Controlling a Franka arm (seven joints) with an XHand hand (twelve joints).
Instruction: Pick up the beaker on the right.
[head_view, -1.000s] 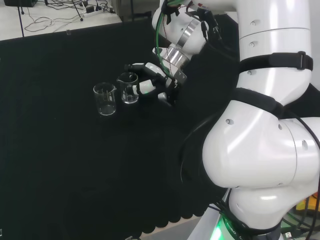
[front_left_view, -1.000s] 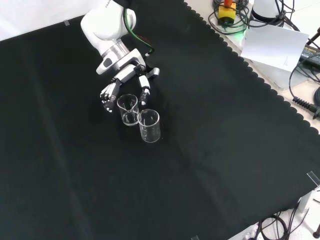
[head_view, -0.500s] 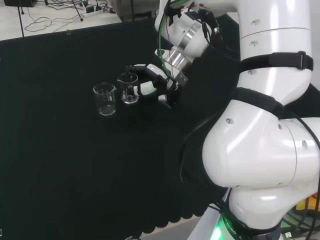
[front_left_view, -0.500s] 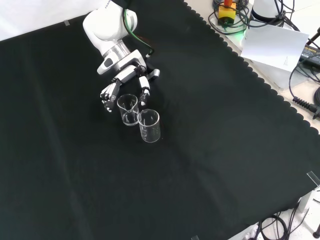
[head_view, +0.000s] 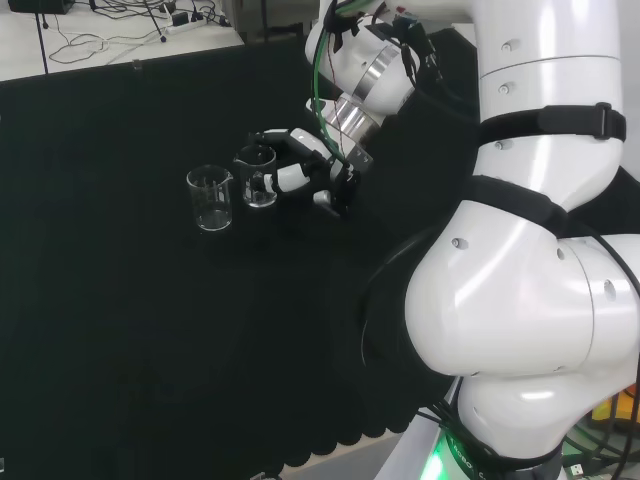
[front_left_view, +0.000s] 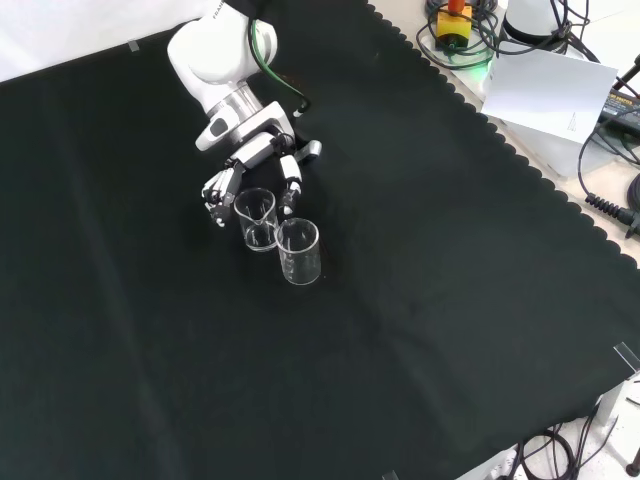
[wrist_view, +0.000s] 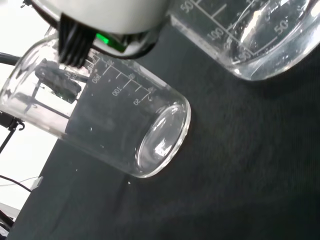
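Two clear glass beakers stand side by side on the black cloth. In the head view the right beaker (head_view: 257, 177) is next to my hand (head_view: 303, 165), and the left beaker (head_view: 210, 199) stands apart. In the front view my hand (front_left_view: 252, 163) reaches down over the nearer-to-arm beaker (front_left_view: 256, 219). Its fingers (front_left_view: 214, 192) lie on one side with a small gap, and the thumb (front_left_view: 289, 188) is close to the rim on the other. That beaker rests on the cloth. The wrist view shows this beaker (wrist_view: 120, 130) close up, with a dark background shape seen through the other beaker.
The second beaker (front_left_view: 299, 251) almost touches the first in the front view, and its graduated wall (wrist_view: 250, 35) is close by in the wrist view. My white arm links (head_view: 540, 200) fill the right of the head view. Cables and paper (front_left_view: 545, 90) lie beyond the cloth's scalloped edge.
My hand has hardly moved. Neither beaker has moved.
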